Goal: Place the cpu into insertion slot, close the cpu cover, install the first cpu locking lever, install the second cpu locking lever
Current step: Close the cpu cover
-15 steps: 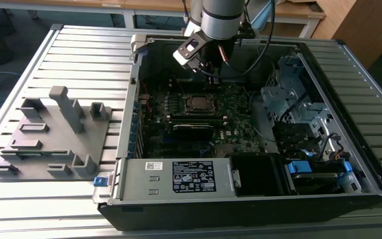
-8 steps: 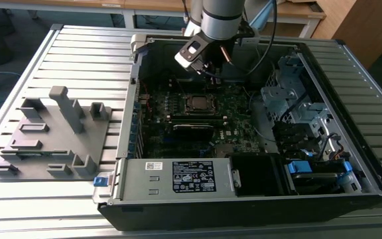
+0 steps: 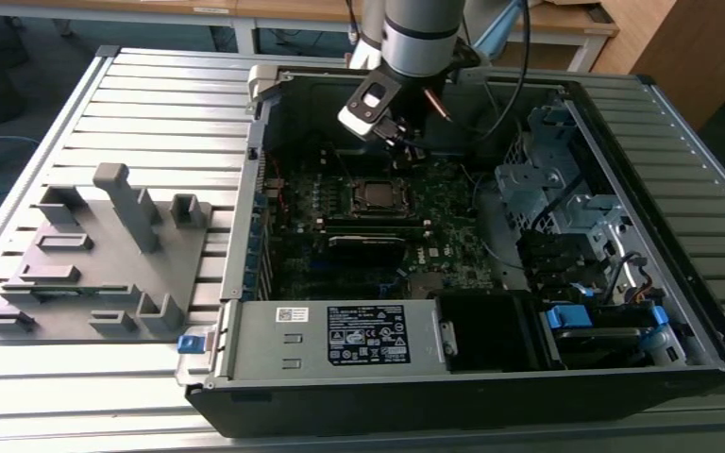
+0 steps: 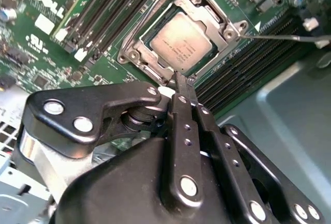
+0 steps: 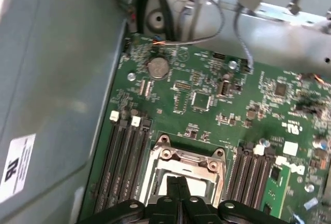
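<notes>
exterior view, arm: grey robot arm reaches down into open black computer case on slatted metal table.
exterior view, gripper: black two-finger gripper hangs just above the small square silver-rimmed insertion slot, mid-board.
exterior view's left: grey moulded fixture plate on the table, beside the case.
second wrist view, cpu: flat square silvery-grey cpu sits in the slot.
second wrist view, cover: thin silvery metal frame cpu cover lies flat round the cpu, top showing thru its window.
second wrist view, gripper: fingers pressed together, nothing seen betw. them; tips at the cover's near edge, can't tell if touching.
second wrist view, rod: thin silver metal rod over long black memory slots beside the socket.
first wrist view, gripper: fingers together, tips over the cover.
first wrist view, board: green motherboard, memory slots on both sides of the socket.
</notes>
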